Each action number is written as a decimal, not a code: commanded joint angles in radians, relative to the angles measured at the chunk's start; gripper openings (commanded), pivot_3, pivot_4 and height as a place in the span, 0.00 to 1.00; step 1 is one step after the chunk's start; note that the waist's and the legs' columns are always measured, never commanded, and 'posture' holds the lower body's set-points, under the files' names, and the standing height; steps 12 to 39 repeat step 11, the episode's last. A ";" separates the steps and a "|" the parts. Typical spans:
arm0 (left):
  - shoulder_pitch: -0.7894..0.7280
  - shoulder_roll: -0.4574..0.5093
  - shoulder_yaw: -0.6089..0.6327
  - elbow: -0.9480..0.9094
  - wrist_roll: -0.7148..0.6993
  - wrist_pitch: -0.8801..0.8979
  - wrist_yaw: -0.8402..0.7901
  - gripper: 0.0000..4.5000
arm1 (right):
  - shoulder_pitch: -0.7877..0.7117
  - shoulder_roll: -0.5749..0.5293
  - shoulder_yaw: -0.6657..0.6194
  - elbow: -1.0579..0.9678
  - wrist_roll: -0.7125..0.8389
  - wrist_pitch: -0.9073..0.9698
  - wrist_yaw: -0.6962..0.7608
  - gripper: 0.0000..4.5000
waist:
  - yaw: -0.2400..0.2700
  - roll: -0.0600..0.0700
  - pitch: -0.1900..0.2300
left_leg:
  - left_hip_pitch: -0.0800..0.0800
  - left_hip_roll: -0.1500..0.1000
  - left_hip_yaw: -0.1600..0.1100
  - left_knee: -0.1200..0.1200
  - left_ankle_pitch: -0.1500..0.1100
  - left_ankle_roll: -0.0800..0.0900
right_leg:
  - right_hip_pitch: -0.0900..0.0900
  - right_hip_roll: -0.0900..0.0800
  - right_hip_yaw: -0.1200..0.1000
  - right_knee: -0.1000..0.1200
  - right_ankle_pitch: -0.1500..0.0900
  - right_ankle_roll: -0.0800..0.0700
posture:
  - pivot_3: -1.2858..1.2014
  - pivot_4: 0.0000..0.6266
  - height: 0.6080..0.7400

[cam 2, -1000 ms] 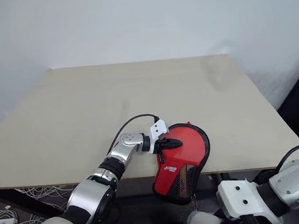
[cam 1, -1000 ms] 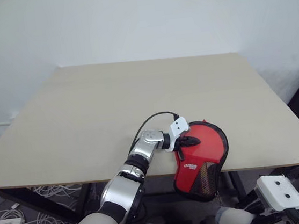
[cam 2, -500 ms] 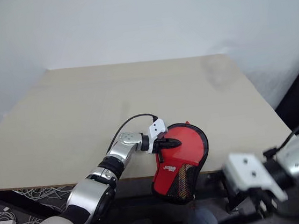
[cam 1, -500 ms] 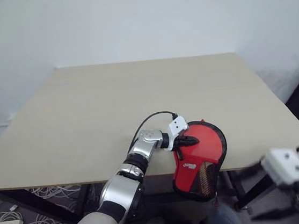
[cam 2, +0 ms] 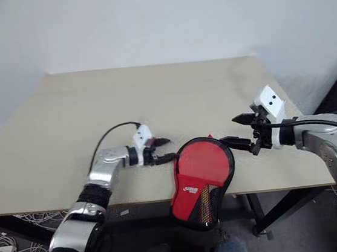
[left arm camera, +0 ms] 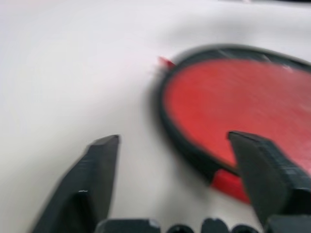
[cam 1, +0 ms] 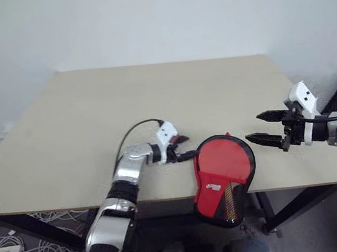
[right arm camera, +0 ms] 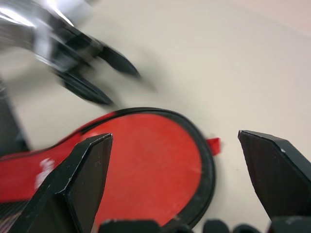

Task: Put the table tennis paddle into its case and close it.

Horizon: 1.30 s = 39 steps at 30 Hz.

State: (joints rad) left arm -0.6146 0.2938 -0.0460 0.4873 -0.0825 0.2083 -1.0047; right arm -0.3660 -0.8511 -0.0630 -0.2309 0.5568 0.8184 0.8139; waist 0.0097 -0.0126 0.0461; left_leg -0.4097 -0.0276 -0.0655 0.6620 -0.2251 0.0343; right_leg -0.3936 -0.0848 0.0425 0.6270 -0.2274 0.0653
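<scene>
The left gripper [cam 1: 182, 148] now stands open just beside the case [cam 1: 223, 174], its two fingers spread and clear of the black zip edging. A second ago those fingers were pinched shut on the case's near edge; they have let go and drawn off to the robot's left. The right gripper [cam 1: 265, 128] is open too, fingers wide apart, and has swung up from below the table's edge to hover near the case's other side, touching nothing.

The case lies at the front edge of the table [cam 1: 153, 97], round end on the top, narrow mesh end hanging over the edge. It looks zipped all round, with a small red tab [left arm camera: 165, 62] sticking out at the rim. The paddle is presumably inside; I cannot tell.

With both grips off and the zip apparently run home, the job looks finished or nearly so. The overhang is the risk: a nudge could tip the case off.

The left forearm reaches low across the table, gripper pointing toward the case. The right arm comes in from the right, gripper angled slightly down and leftward.
</scene>
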 commanded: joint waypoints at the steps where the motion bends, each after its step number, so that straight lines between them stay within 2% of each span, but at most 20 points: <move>1: 0.058 0.082 0.117 -0.238 -0.074 0.141 0.090 1.00 | -0.028 0.045 -0.029 0.017 -0.023 -0.011 -0.066 1.00 | 0.000 0.001 0.000 | 0.001 0.000 0.000 0.000 0.000 0.000 | 0.001 0.000 0.000 0.000 0.000 0.000 | 0.52 0.00 0.99; 6: 0.181 0.210 0.288 -0.300 -0.102 0.169 0.227 1.00 | -0.071 0.162 0.009 0.046 -0.048 0.015 -0.163 1.00 | -0.008 0.002 0.001 | 0.010 0.000 0.002 -0.002 0.000 0.000 | 0.006 0.001 0.001 0.000 -0.001 0.001 | 0.52 0.00 0.99; 10: 0.293 0.239 0.340 -0.350 -0.115 0.179 0.294 1.00 | -0.106 0.233 0.072 0.078 -0.070 -0.004 -0.156 1.00 | -0.008 0.003 0.001 | 0.014 0.001 0.003 -0.003 0.000 -0.002 | 0.007 0.002 0.002 0.000 -0.002 0.003 | 0.52 0.00 0.99; 39: 0.320 0.238 0.344 -0.369 -0.118 0.192 0.309 1.00 | -0.111 0.244 0.087 0.084 -0.081 -0.014 -0.153 1.00 | -0.008 0.003 0.001 | 0.014 0.001 0.003 -0.004 0.000 -0.002 | 0.007 0.001 0.001 0.000 -0.002 0.002 | 0.52 0.00 0.99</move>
